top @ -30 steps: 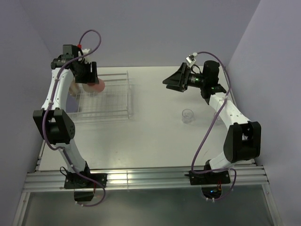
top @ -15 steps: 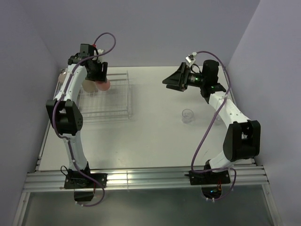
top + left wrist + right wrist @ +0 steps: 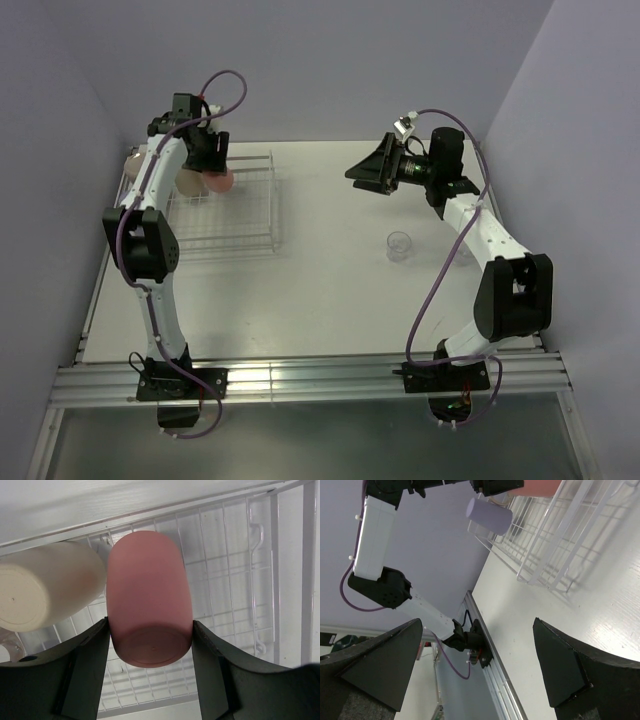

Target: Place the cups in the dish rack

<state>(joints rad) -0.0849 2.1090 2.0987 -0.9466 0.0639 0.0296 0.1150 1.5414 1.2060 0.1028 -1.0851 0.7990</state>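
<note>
My left gripper (image 3: 150, 626) is shut on a coral-red cup (image 3: 149, 595), its base toward the wrist camera, held over the dish rack (image 3: 235, 565). From above, that gripper (image 3: 213, 168) and the coral-red cup (image 3: 219, 181) hang over the back middle part of the rack (image 3: 245, 225). A tan cup (image 3: 42, 597) lies on its side in the rack, right beside the red one. A lavender cup (image 3: 489, 513) sits at the rack's far edge (image 3: 555, 545). A clear glass (image 3: 399, 245) stands on the table. My right gripper (image 3: 366, 172) is open and empty, raised above the table.
The white table (image 3: 330, 300) ends at an aluminium rail (image 3: 310, 378) along the near side. Purple walls close in the back and both sides. The left arm's elbow (image 3: 140, 245) stands beside the rack's left side.
The left arm has swung its elbow up and back, carrying the coral-red cup slightly right over the rack. The right arm has not moved.
</note>
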